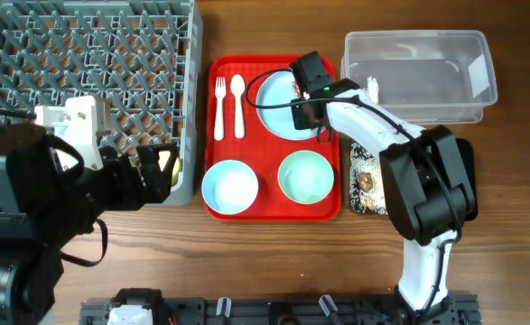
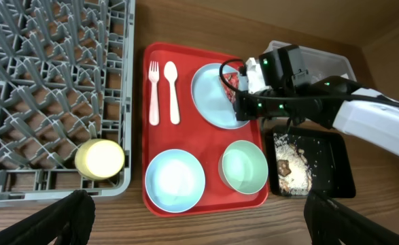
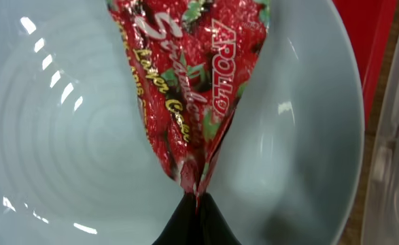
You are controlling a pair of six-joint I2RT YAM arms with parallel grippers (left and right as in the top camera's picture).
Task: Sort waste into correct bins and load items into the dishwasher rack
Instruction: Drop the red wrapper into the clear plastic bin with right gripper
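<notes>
My right hand (image 3: 198, 204) is clamped on the pinched tip of the red wrapper (image 3: 192, 88) at the bottom centre of the wrist frame, over the pale-blue plate (image 3: 63, 136). I cannot tell whether the wrapper touches the plate. From overhead, the hand hides most of the wrapper. My left hand (image 2: 199, 204) stands wide apart, with only its finger ends showing in the lower corners.

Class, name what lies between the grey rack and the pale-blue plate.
A white fork and spoon, side by side on the red tray, lie between the rack and the plate; the overhead view shows it.
</notes>
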